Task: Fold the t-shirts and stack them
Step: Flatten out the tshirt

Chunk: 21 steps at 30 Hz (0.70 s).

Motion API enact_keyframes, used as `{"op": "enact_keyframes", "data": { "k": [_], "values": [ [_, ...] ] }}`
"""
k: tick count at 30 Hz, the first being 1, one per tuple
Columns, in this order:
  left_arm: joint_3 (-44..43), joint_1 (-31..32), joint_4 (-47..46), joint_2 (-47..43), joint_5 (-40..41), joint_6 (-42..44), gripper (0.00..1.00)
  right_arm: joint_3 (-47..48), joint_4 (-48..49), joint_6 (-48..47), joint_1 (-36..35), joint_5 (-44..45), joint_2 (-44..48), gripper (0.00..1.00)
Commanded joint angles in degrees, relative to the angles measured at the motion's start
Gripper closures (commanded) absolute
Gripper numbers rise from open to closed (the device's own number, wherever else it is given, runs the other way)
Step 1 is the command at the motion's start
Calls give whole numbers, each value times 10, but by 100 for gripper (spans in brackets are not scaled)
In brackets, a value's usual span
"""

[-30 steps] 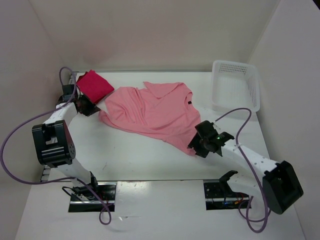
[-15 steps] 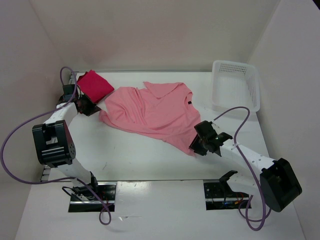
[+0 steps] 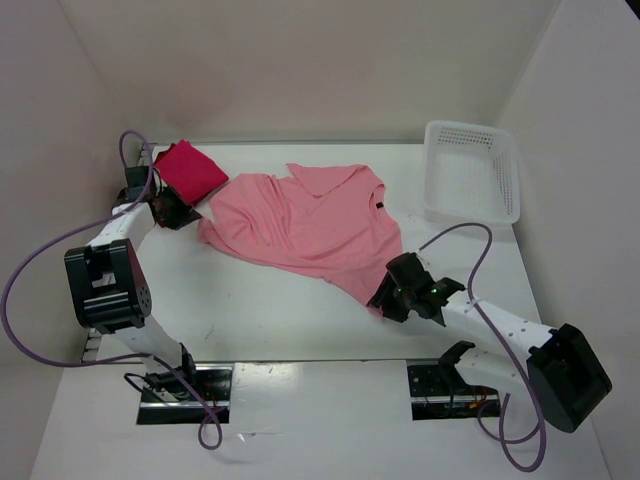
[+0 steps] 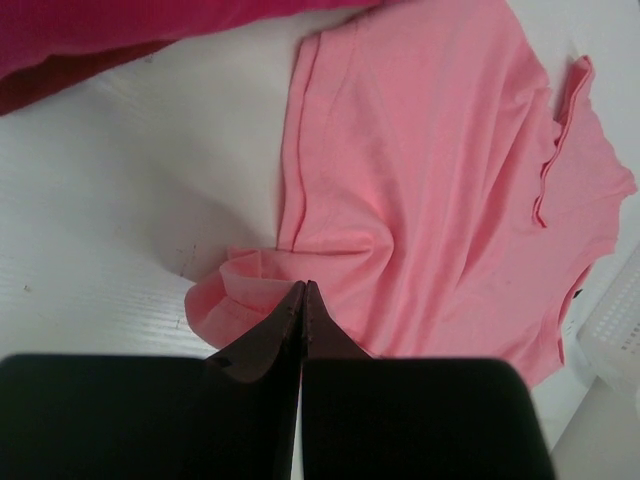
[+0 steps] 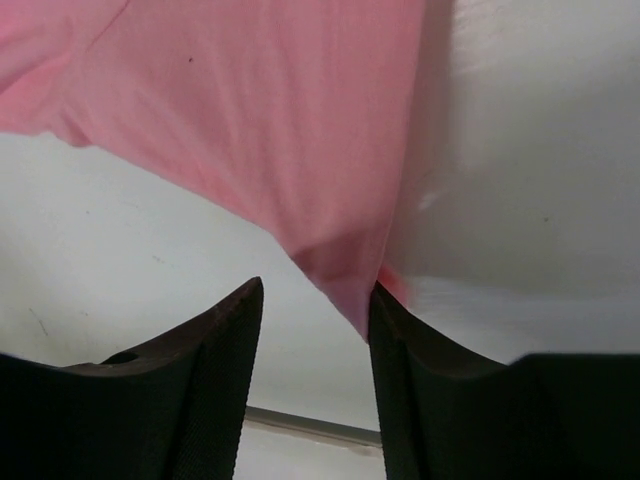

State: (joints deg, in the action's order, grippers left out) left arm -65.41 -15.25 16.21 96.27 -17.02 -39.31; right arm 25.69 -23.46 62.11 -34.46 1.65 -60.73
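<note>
Salmon t-shirt (image 3: 300, 225) lies spread across the middle of the bench (image 3: 270, 320) from above, crimson t-shirt (image 3: 188, 168) folded far-left. Both arms reach low to its edges, bare bench up front.

Left wrist: left gripper (image 4: 303, 292) jaws pinched together on the rumpled sleeve.

Right wrist: right gripper (image 5: 316, 292) jaws apart, straddling the hem corner.

My top camera high at the near side, looking down, both wrist cameras close over the salmon shirt (image 3: 310, 225), right one nearest, all views sharing it.
</note>
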Motion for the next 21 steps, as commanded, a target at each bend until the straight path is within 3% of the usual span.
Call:
{"op": "enact_keyframes", "data": {
  "k": [1, 11, 19, 21],
  "values": [
    [-52, 0, -8, 14, -7, -2, 100, 21, 4, 1, -29, 16, -11, 47],
    [-131, 0, -8, 84, -1, -14, 100, 26, -19, -1, -66, 48, -58, 47],
    [-104, 0, -26, 73, -7, -14, 100, 67, -46, 12, -78, 76, -85, 64],
    [-104, 0, -26, 73, -7, -14, 100, 61, -51, 17, -83, 71, -91, 75]
  ]
}}
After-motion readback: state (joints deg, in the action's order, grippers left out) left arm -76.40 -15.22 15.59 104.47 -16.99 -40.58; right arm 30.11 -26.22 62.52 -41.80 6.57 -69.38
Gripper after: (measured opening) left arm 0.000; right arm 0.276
